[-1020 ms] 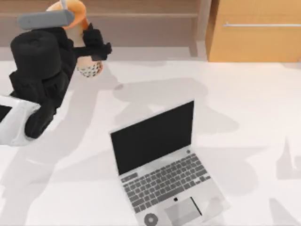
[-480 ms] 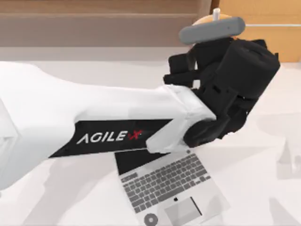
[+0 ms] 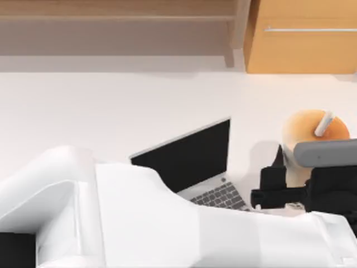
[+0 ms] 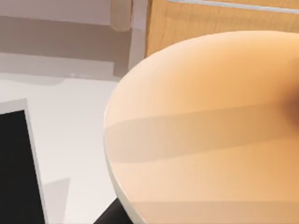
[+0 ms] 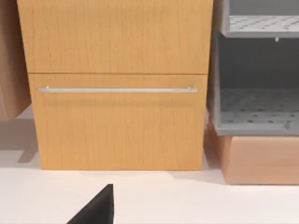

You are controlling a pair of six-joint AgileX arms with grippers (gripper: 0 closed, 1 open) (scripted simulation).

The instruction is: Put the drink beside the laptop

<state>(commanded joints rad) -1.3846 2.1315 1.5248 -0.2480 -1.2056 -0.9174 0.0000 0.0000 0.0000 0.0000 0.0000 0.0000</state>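
One drink (image 3: 312, 134) and one laptop (image 3: 189, 159) are on view, and the left gripper (image 3: 281, 184) holds the drink between its jaws, at the laptop's right side. If the jaws let go while the cup is above the table (image 3: 111, 111), it could tip and spill toward the keyboard. I cannot tell how high the base sits.

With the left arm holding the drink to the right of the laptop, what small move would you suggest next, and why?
Probably lower it straight down to the table and then let go. The left gripper grips the drink just right of the laptop, so it is already beside it; whether the cup's base touches the table cannot be told.
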